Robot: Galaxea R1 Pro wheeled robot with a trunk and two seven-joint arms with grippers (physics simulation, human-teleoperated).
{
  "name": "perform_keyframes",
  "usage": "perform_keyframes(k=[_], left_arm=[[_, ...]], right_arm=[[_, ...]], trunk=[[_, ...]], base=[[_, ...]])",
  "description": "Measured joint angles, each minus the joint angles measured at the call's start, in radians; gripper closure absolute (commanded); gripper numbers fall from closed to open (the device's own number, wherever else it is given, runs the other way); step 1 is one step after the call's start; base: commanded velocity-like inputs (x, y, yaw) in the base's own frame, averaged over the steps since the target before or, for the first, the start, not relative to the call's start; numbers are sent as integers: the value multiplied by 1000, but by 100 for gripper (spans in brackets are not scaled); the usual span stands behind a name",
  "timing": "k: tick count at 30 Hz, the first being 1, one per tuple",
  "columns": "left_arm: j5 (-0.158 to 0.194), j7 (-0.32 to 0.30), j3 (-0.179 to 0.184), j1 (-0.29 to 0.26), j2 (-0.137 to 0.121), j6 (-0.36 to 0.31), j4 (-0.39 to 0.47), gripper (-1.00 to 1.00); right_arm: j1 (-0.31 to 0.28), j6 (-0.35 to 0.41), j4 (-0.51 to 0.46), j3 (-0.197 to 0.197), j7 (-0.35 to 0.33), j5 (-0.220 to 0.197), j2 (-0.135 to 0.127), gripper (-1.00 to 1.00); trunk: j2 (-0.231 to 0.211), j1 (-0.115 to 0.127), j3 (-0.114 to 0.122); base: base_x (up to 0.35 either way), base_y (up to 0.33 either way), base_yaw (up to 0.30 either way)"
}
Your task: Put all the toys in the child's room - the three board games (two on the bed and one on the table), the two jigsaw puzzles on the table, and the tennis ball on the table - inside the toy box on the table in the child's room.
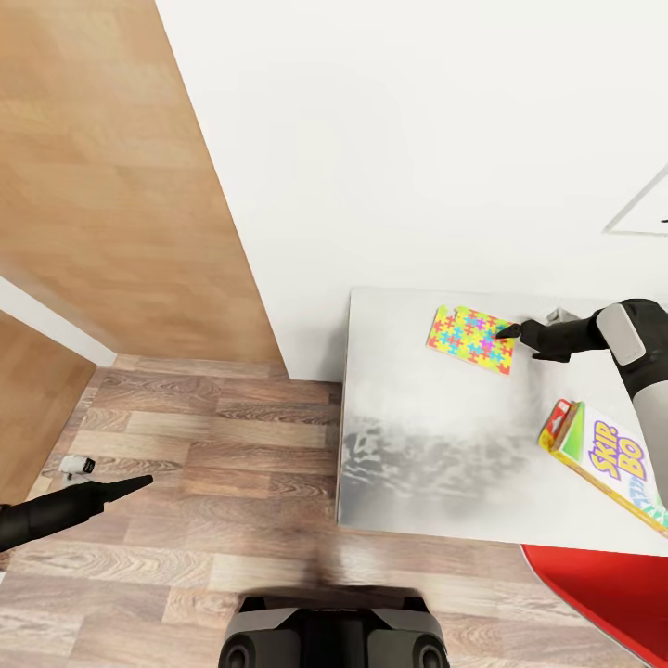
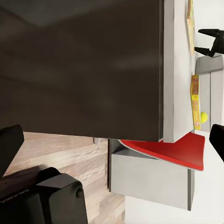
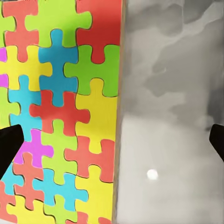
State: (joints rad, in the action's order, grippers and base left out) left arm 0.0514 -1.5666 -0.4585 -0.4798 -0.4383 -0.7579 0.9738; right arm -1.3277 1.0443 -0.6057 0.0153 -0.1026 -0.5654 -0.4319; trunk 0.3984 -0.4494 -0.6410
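Note:
A colourful jigsaw puzzle box lies flat on the white-grey table near the wall. My right gripper hovers open at the puzzle's right edge. In the right wrist view the puzzle lies close below the right gripper, whose fingertips straddle its edge. A Skip-Bo board game lies on the table's right side. The left wrist view shows a yellow tennis ball beside the game's edge. My left gripper hangs open over the floor, left of the table.
A red chair seat sits at the table's near right corner. A wooden panel and a white wall stand behind. A small white object lies on the wood floor near my left arm.

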Motion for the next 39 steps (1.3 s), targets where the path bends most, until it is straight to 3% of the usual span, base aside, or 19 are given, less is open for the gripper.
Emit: perform_keyframes(k=[39], left_arm=[[0,0,0,0,1,0,0,-100]], right_arm=[[0,0,0,0,0,0,0,-100]], trunk=[[0,0,0]], base=[[47,-1,0]])
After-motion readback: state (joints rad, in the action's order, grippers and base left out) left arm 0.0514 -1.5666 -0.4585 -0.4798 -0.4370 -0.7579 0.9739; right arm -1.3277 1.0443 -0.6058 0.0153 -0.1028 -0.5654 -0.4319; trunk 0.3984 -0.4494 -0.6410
